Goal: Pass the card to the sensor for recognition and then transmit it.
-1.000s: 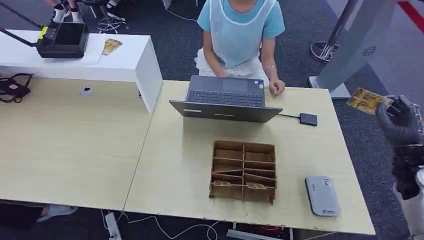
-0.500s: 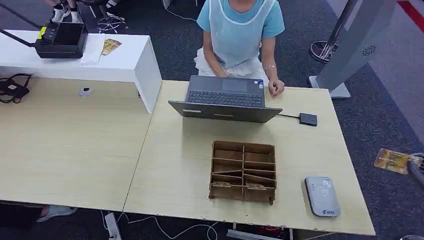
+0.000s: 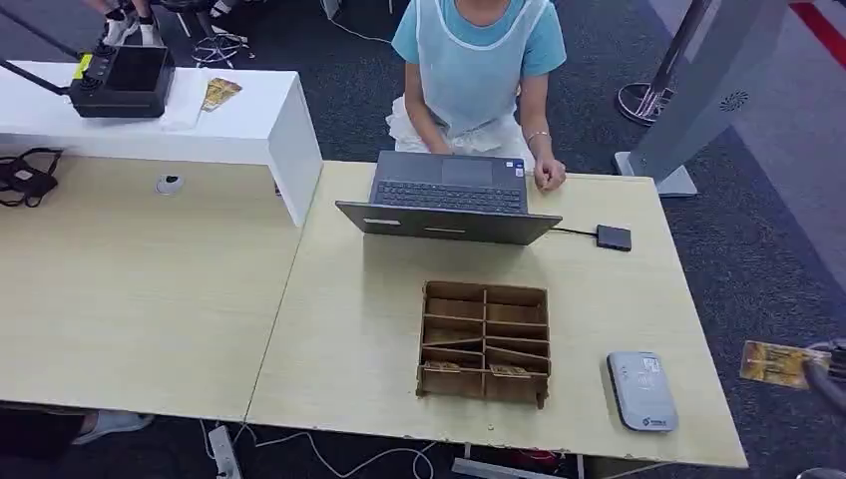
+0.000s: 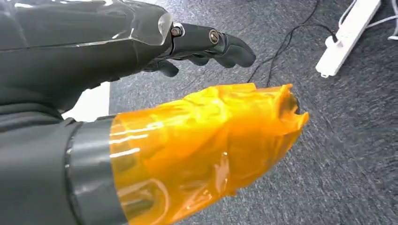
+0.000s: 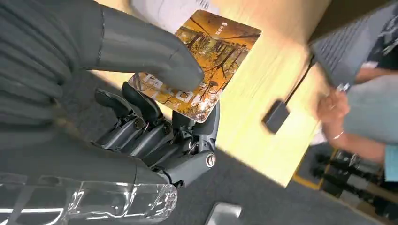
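1. The card [image 5: 197, 65] is pinched between the thick thumb and the darker fingers [image 5: 197, 136] of the right hand [image 5: 141, 93]; in the head view it is held off the counter's [image 3: 359, 329] right edge, above the dark carpet, near the grey sensor [image 3: 642, 391] but not over it.
2. The step in hand is judged to be bringing the card across to the sensor, which lies flat by the counter's near right corner, just beside the wooden divider box [image 3: 486, 342].
3. The pinch should be kept firm on the card's near end, so that most of the printed face can be laid over the sensor's top.
4. The card should be brought level and close above the sensor, without knocking it.
5. The left hand [image 4: 155, 70] is seen over the floor with its fingers extended and nothing held, its thumb wrapped in orange film; it is best left where it is.
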